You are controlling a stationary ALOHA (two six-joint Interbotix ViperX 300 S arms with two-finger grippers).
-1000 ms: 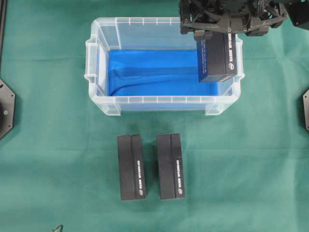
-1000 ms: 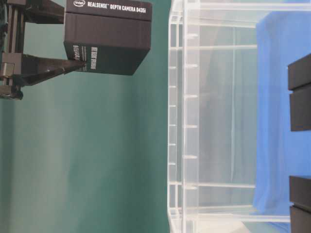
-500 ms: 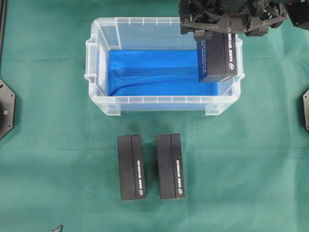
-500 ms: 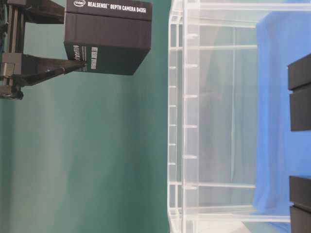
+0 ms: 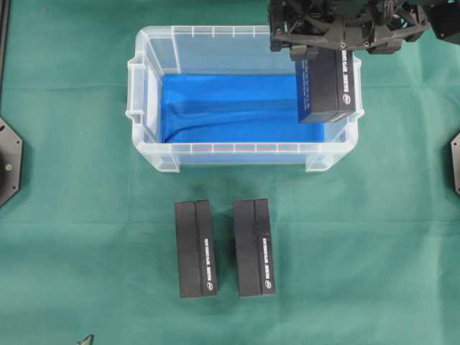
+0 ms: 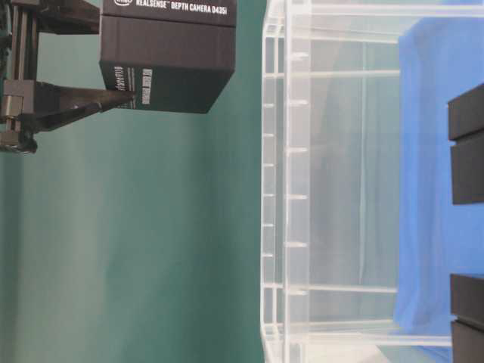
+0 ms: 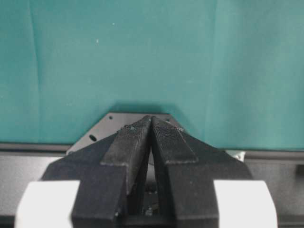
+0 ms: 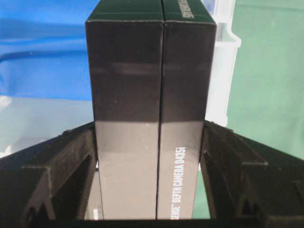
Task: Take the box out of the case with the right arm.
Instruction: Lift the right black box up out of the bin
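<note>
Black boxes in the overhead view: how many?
3. One black box is held in the right gripper over the case; two black boxes lie side by side on the cloth.

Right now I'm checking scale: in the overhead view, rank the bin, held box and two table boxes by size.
1. Bin, largest.
2. Held box and table boxes: look alike; the held one is nearer the camera, so unranked.

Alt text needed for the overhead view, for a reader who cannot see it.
The right gripper holds a black box over the right end of the clear case, whose floor is lined blue. Two more black boxes lie side by side on the green cloth below it.
</note>
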